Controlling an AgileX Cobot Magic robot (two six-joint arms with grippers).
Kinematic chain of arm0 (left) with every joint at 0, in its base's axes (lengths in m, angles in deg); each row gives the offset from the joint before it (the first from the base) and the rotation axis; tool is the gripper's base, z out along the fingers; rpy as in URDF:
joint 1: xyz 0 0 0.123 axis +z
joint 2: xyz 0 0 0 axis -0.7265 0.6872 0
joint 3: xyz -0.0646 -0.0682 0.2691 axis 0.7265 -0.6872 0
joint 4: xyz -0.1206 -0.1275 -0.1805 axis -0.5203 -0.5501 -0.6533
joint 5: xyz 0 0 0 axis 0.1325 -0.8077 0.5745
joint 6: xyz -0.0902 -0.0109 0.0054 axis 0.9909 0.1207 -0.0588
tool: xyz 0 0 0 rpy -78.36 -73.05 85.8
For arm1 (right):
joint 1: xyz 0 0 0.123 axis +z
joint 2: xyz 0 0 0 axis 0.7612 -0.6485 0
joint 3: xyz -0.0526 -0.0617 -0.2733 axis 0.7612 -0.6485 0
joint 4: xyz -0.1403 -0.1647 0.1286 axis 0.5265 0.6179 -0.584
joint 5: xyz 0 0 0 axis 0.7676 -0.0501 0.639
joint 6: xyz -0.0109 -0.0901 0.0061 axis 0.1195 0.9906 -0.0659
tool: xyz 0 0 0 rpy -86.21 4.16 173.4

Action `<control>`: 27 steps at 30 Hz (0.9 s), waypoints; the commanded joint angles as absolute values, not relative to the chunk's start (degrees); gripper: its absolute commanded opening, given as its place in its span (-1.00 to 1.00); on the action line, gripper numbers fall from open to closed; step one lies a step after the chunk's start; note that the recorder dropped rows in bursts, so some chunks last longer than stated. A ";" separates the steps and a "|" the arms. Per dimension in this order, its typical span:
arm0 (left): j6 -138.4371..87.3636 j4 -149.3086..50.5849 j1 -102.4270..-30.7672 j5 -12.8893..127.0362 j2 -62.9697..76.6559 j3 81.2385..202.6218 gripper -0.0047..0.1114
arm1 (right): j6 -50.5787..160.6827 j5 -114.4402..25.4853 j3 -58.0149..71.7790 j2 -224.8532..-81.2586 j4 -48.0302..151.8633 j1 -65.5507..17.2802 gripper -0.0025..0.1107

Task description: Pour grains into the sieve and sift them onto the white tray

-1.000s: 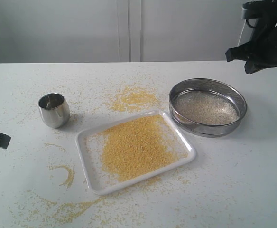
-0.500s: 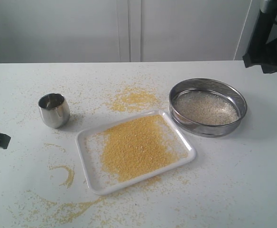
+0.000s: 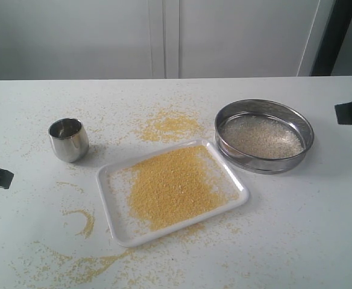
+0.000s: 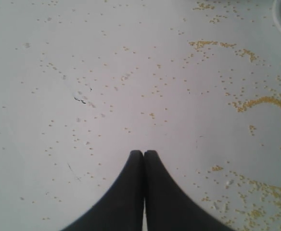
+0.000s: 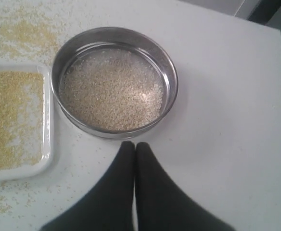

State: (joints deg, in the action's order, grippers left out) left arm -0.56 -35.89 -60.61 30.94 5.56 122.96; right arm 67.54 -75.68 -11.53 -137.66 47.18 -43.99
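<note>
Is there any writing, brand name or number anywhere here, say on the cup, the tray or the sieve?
None: the steel cup, the white tray, the sieve and the table show no words, labels, numbers or signs in any view.

One sieve (image 3: pixel 261 163), one tray (image 3: pixel 112 201), one cup (image 3: pixel 69 140), two tools (left tool (image 4: pixel 144 153), right tool (image 5: pixel 134 143)).

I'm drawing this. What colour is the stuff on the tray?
Yellow-orange grains, clearest in the exterior view.
</note>
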 commanded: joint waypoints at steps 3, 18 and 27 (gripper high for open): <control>-0.56 -35.61 -60.46 30.56 5.00 122.59 -0.92 | 68.17 -73.30 -15.17 -129.05 47.61 -43.90 -0.96; -0.56 -35.61 -60.46 30.56 5.00 122.59 -0.92 | 67.98 -75.63 -17.54 -119.52 47.51 -43.90 -0.96; -0.56 -35.61 -60.46 30.56 5.00 122.59 -0.92 | 67.98 -75.63 -17.54 -119.52 47.51 -43.90 -0.96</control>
